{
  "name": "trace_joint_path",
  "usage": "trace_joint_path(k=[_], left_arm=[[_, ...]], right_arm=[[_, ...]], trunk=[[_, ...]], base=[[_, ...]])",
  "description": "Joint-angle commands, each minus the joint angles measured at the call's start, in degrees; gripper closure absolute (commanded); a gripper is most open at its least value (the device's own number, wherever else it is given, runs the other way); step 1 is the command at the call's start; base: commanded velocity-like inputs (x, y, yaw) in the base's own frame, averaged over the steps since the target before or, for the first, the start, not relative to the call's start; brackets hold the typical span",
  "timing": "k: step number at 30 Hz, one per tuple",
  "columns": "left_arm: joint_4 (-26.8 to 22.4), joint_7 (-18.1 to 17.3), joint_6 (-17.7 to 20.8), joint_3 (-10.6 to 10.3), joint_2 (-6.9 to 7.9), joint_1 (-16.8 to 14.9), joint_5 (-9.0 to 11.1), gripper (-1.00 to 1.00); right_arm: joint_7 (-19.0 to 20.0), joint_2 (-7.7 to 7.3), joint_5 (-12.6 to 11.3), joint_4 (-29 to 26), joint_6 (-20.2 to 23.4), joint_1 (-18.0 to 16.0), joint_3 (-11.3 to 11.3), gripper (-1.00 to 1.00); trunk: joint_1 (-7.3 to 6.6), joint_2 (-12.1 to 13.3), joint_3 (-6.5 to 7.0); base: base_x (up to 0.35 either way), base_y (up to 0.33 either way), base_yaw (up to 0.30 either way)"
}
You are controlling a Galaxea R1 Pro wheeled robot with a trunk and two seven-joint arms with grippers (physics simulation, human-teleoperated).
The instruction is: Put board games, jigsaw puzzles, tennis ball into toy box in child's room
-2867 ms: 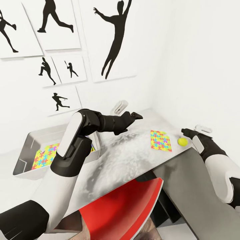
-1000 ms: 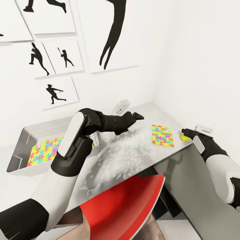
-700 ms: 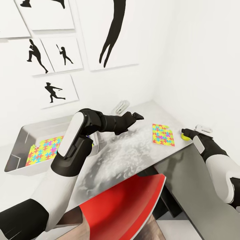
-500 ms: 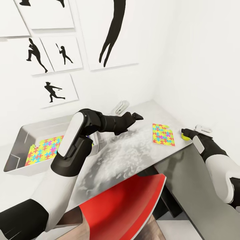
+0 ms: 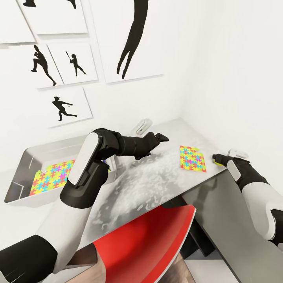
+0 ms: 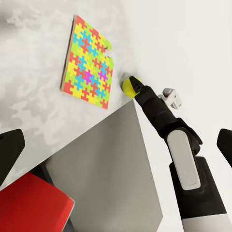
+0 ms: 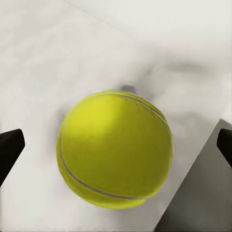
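Step in hand, as I judge it: grasping the tennis ball (image 7: 115,149) with my right gripper (image 7: 116,145). The landmark for all positions below is the table (image 5: 157,184).

Position of parts:
- The tennis ball rests on the table top at its far right corner, close to both edges that meet there.
- My right gripper is released: its two fingertips stand wide apart, one on each side of the ball, and neither touches it.
- The jigsaw puzzle (image 5: 192,158) lies flat on the table, just beside the ball and further in from that corner.
- The toy box (image 5: 23,165) sits at the opposite end of the table, with a second puzzle (image 5: 49,177) already inside it.
- My left gripper (image 6: 116,145) hangs open and empty above the middle of the table.

Procedure I would follow:
1. Keep the ball centred between the fingertips before closing; a ball pinched off centre is likely to squirt out.
2. Advance until the fingertips pass the ball's widest part.
3. Close slowly. The corner edge is near, so any push could roll the ball off the table.
4. Lift straight up before carrying it toward the toy box
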Motion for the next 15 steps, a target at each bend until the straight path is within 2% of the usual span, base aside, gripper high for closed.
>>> trace_joint_path(k=[1, 15], left_arm=[[0.0, 0.5, 0.3, 0.0, -0.06, -0.1, 0.3, -1.00], [-0.1, 0.5, 0.3, 0.0, -0.10, -0.1, 0.4, -1.00]], right_arm=[[-0.3, 0.00, -0.6, -0.1, 0.5, 0.0, 0.0, -1.00], [-0.3, 0.08, -0.6, -0.1, 1.0, 0.0, 0.0, -1.00]], trunk=[[0.01, 0.0, -0.05], [0.01, 0.0, -0.05]], base=[[0.000, 0.000, 0.000], [0.000, 0.000, 0.000]])
